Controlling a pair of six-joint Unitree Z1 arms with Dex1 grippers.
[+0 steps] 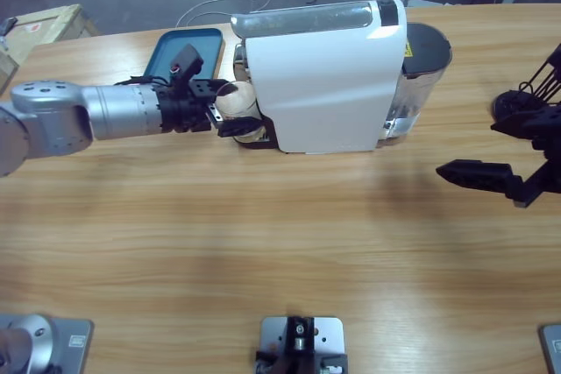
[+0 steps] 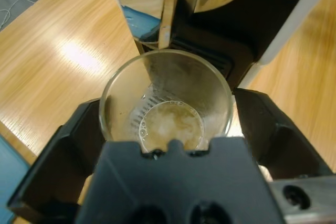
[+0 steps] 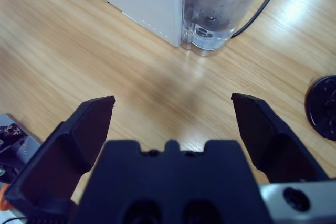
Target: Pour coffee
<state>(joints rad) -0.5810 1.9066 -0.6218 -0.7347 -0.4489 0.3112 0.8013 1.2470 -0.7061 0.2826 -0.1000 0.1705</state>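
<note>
Left arm stretched in from the side, left claw (image 1: 230, 111) open around the glass, right claw (image 3: 173, 121) spread wide, hovering

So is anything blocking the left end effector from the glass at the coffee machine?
No. The left end effector already stands open around the clear drinking glass holding shallow brown coffee, under the white coffee machine.

shallow pale-brown coffee (image 2: 173, 124), glass bottom

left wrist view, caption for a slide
Left gripper stands open around a glass under the coffee machine, a little coffee inside.
</note>
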